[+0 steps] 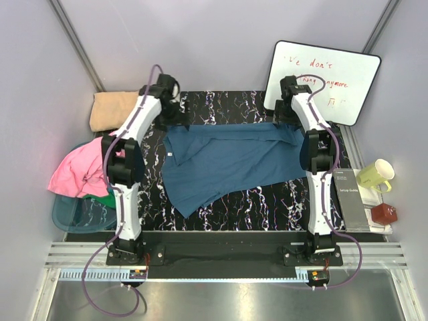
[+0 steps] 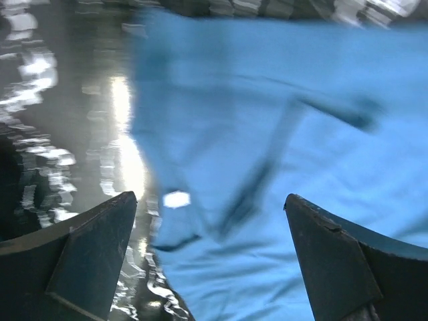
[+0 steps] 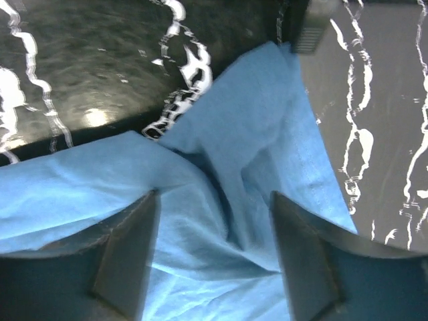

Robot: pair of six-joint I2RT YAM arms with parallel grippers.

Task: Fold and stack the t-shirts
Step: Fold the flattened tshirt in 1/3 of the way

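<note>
Spread and empty, the left end effector and right end effector hover over the teal t-shirt lying skewed on the tabletop, where its rumpled far edge could fold crooked.

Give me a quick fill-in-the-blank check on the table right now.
1. The spread-out t-shirt between the arms is ____.
2. The tan t-shirt lies by the ____ arm.
3. The left pincer and right pincer are both ____.
4. The mug is ____.
Missing: blue, left, open, yellow.
</note>
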